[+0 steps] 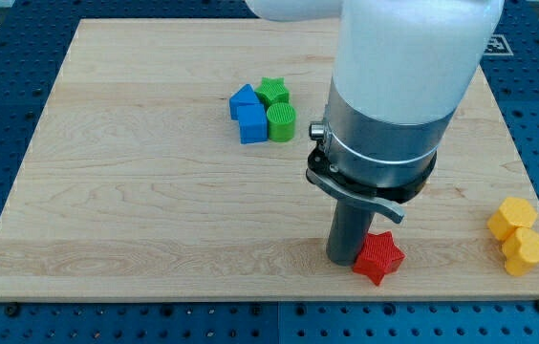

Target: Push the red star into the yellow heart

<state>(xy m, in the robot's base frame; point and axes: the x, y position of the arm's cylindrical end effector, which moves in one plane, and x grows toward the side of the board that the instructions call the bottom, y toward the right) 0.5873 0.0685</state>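
Camera view is dominated by the arm (pixel 398 86) at upper centre. No gripper is fitted; my tip (pixel 344 262) is set touching the red star (pixel 378 257) from its left at lower centre, apparently for pushing it rightward toward the yellow heart (pixel 524 250), lower right.

No readable text, number or brand shows anywhere; the only sign is part of a black-and-white square-patterned marker (pixel 501 44) at the board's two o'clock corner, cut off by the white arm housing (pixel 408 53), its pattern undecipherable
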